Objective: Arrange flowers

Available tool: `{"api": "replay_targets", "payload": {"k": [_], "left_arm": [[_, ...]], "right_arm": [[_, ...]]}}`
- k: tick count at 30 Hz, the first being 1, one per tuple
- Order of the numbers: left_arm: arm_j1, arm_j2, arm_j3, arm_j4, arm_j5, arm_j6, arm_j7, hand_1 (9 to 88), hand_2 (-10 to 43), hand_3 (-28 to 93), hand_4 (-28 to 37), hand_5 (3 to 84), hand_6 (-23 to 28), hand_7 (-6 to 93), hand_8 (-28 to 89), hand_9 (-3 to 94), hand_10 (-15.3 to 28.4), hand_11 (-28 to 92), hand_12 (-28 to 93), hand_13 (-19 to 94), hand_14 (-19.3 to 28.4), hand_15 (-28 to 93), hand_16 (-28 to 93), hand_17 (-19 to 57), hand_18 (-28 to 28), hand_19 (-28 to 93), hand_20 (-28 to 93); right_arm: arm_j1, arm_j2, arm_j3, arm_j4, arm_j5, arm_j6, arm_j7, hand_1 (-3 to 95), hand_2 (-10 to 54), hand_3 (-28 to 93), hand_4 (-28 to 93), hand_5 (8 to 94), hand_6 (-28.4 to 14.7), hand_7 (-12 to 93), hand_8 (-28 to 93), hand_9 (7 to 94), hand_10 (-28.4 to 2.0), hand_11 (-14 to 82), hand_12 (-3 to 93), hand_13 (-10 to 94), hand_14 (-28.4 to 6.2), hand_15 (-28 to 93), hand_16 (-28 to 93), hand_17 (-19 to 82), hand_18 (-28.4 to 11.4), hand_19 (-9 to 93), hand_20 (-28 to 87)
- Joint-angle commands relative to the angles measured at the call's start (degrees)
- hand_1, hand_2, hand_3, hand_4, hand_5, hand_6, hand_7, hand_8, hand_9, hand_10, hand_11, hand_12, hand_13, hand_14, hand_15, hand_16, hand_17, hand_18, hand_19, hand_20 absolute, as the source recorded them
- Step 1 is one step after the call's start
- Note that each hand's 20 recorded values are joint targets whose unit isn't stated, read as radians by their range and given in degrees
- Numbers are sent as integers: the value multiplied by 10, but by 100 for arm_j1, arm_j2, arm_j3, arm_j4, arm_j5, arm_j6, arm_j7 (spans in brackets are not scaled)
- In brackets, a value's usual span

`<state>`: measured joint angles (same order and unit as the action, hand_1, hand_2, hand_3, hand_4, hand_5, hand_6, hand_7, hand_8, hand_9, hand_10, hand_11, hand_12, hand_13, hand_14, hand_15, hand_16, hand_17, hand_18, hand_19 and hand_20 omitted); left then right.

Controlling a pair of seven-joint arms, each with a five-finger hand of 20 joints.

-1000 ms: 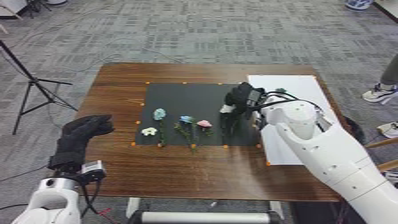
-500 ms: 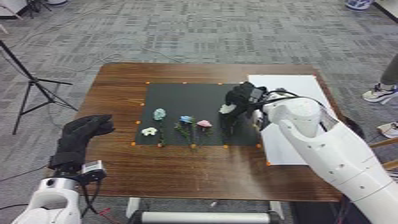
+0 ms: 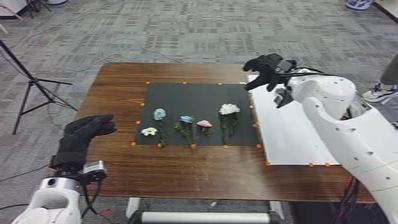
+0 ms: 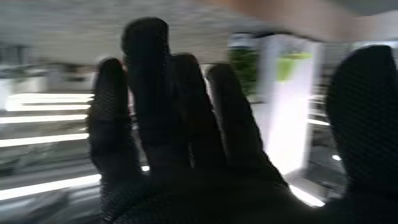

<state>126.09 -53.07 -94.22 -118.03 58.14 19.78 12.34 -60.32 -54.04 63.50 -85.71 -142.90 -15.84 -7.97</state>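
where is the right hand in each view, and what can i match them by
head view: right hand in the upper right, by the far edge of the white sheet
right wrist view: close up, straight fingers spread before the lens
shared landmark: apparently the grey carpet, blurred at the wrist

In the head view and in the right wrist view, no text, label, brand, number or sign can be read.
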Motion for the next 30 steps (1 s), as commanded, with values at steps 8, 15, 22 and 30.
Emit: {"api": "replay_targets", "payload": {"k": [8, 15, 22, 30], "left_arm": [[-13, -45, 27, -43, 2, 22, 63, 368, 57, 654, -200, 554, 16, 245, -87, 575, 131, 295, 140, 456, 175, 446, -16, 53, 142, 258, 249], [0, -77, 38, -47, 5, -3, 31, 367, 57, 654, -201, 553, 16, 246, -87, 574, 131, 295, 141, 456, 175, 446, -16, 52, 143, 258, 249], [-5, -95, 45, -51, -1, -14, 48, 368, 57, 654, -200, 554, 16, 243, -87, 575, 131, 294, 140, 456, 174, 445, -15, 53, 143, 258, 249], [-4, -108, 41, -44, -7, 2, 65, 367, 57, 654, -200, 554, 15, 245, -86, 574, 130, 295, 141, 457, 174, 445, -15, 53, 143, 258, 248]], "right_arm": [[327, -617, 413, 1922, -1937, 269, 14, 217, -95, 747, -258, 368, -23, 240, -119, 462, -128, 124, 176, 591, -135, 582, 235, 252, -243, 648, 483], [170, -711, 409, 2154, -1946, 889, 254, 278, -95, 743, -270, 497, 5, 277, -147, 638, -114, 188, 167, 660, -114, 592, 239, 283, -230, 668, 486], [-99, -709, 444, 2161, -2018, 948, 317, 361, -95, 744, -279, 590, 35, 322, -161, 753, -88, 255, 193, 704, -90, 630, 266, 309, -217, 685, 488], [-128, -710, 430, 2126, -1960, 935, 290, 332, -95, 753, -281, 585, 33, 324, -163, 737, -92, 243, 194, 699, -94, 631, 272, 303, -218, 683, 490]]}}
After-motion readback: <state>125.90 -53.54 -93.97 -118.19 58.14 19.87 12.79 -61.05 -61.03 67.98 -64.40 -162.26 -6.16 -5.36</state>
